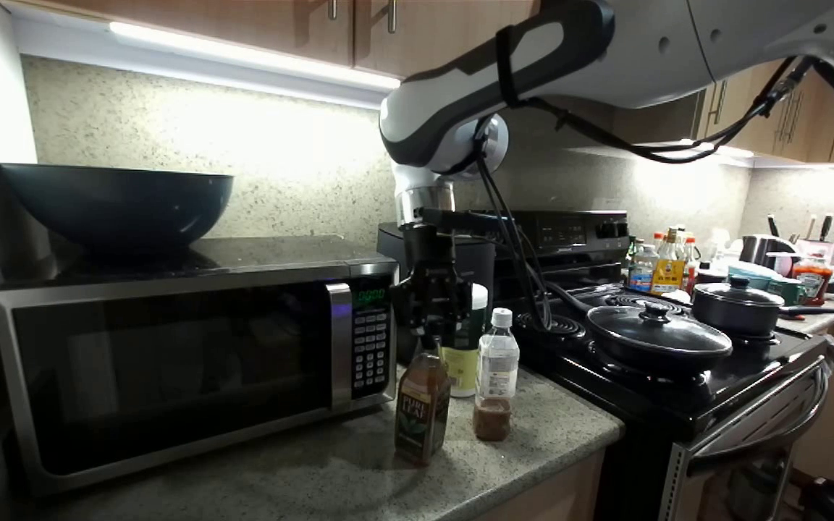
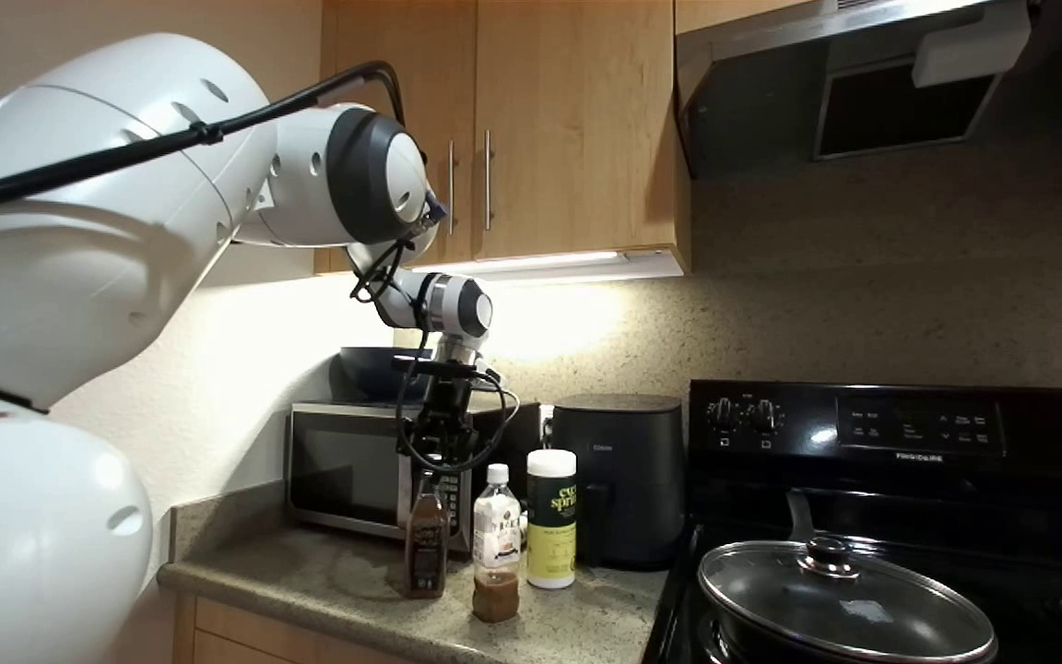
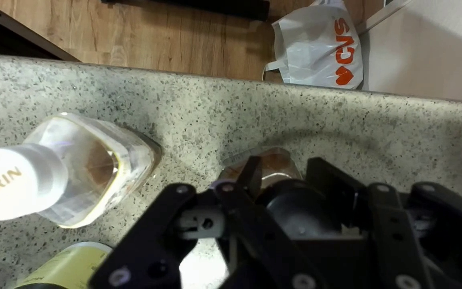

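A brown tea bottle with a "Pure Leaf" label [image 1: 420, 423] stands upright on the counter; it also shows in an exterior view [image 2: 427, 549] and the wrist view [image 3: 276, 159]. My gripper [image 1: 431, 324] points down at a tilt over it, also seen in an exterior view [image 2: 434, 450]. In the wrist view my fingers [image 3: 285, 170] are part-closed on either side of the dark cap [image 3: 299, 210] and still closing. A clear bottle with a white cap and some brown liquid [image 1: 496, 373] stands close beside, its cap reading KIRIN in the wrist view [image 3: 18, 182].
A yellow-green canister with white lid [image 2: 551, 516] stands behind the bottles, before a black air fryer [image 2: 632, 489]. A microwave [image 1: 171, 376] bearing a dark bowl [image 1: 113, 206] is close beside the gripper. A stove holds a lidded pan [image 1: 656, 340]. The counter edge [image 3: 215, 80] is near.
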